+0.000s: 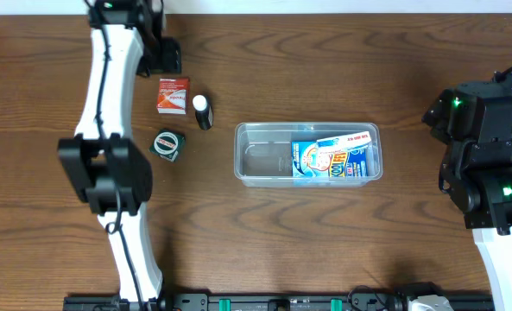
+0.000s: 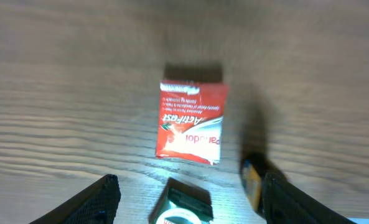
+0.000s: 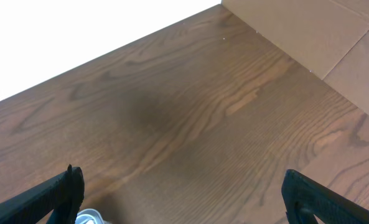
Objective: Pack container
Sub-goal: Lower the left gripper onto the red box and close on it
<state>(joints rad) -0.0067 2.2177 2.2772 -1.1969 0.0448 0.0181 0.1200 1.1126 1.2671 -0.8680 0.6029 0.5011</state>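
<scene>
The clear container [image 1: 256, 154] lies mid-table with a blue packet [image 1: 333, 160] in its right half. Left of it sit a red box [image 1: 173, 93], a small black-and-white bottle [image 1: 203, 111] and a green box [image 1: 168, 143]. My left gripper [image 1: 163, 56] hangs open above the table just beyond the red box. In the blurred left wrist view, the red box [image 2: 190, 121] fills the centre, while the green box [image 2: 183, 205] and the bottle [image 2: 252, 180] show low between the spread fingers of the left gripper [image 2: 190, 180]. My right gripper [image 3: 183, 177] is open over bare wood.
The right arm [image 1: 489, 164] is folded at the table's right side, away from the container. In the right wrist view, a cardboard sheet [image 3: 308, 31] lies past the table's edge and a small pale thing [image 3: 88, 218] peeks in by the left finger.
</scene>
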